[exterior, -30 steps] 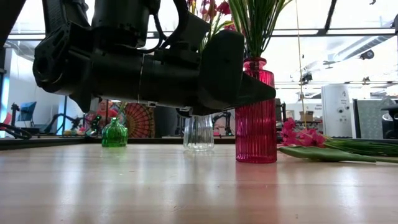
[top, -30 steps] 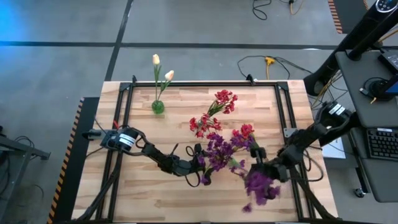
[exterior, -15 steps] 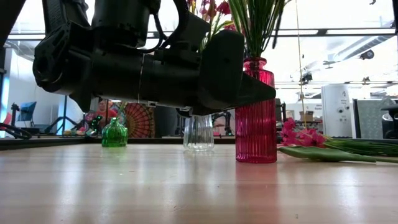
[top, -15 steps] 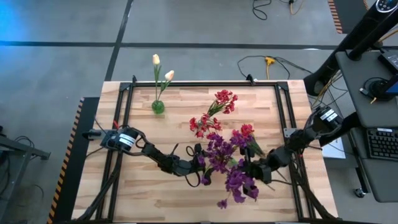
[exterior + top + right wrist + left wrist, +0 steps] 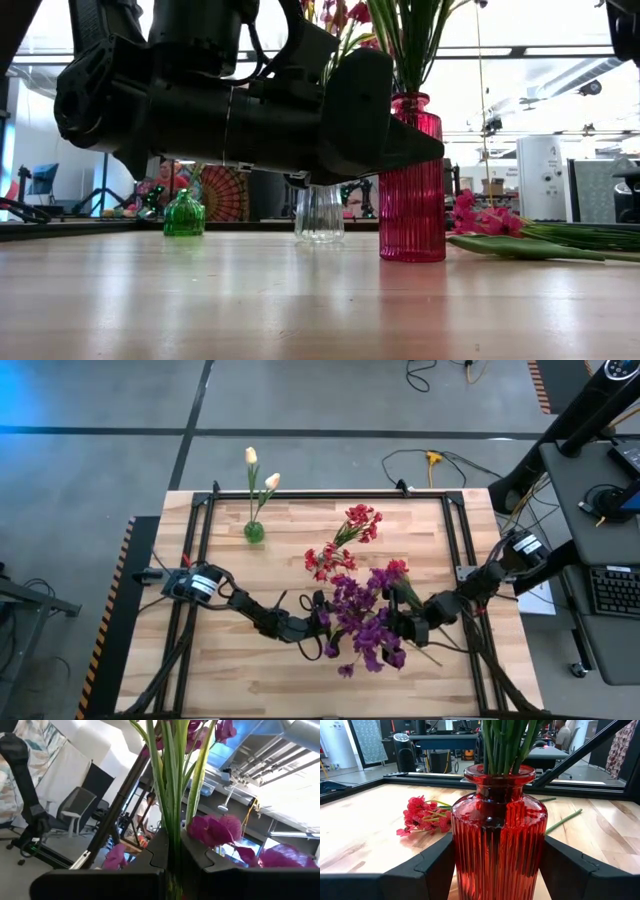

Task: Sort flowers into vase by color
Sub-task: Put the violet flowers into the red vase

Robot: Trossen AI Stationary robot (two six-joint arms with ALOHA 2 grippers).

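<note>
A red ribbed glass vase (image 5: 497,845) stands on the table with green stems in it; purple blossoms (image 5: 350,600) top it in the high view. My left gripper (image 5: 325,632) is part open around it. My right gripper (image 5: 408,626), just right of the vase, is shut on a purple flower bunch (image 5: 372,645). Cream tulips (image 5: 258,470) stand in a small green vase (image 5: 254,532). Red flowers (image 5: 422,815) lie on the table beside the red vase; more red blossoms (image 5: 358,523) show farther back. A clear vase (image 5: 320,212) stands behind. My left gripper holds the red vase by its ribbed body (image 5: 457,855), one finger (image 5: 432,867) on each side, coming level from the table's left. The vase stands upright on the table. My right gripper pinches the green stems (image 5: 175,827) of the purple bunch between its two fingers (image 5: 159,851), near the lower end of the stems. The stems run out along the fingers and the blossoms (image 5: 215,830) sit beyond them. In the high view the bunch slants toward the vase, off the table.
A black frame (image 5: 330,495) runs around the wooden table top. The green vase and the clear vase stand toward the far side. Bare wood (image 5: 230,680) lies along the near-left part. A desk with a keyboard (image 5: 610,590) stands past the right edge.
My right gripper has carried the purple bunch from near the table's right-near corner leftward toward the red vase. The blossoms have swung in with it and now lie against the vase's own purple flowers. The left gripper and the vase have kept still.
</note>
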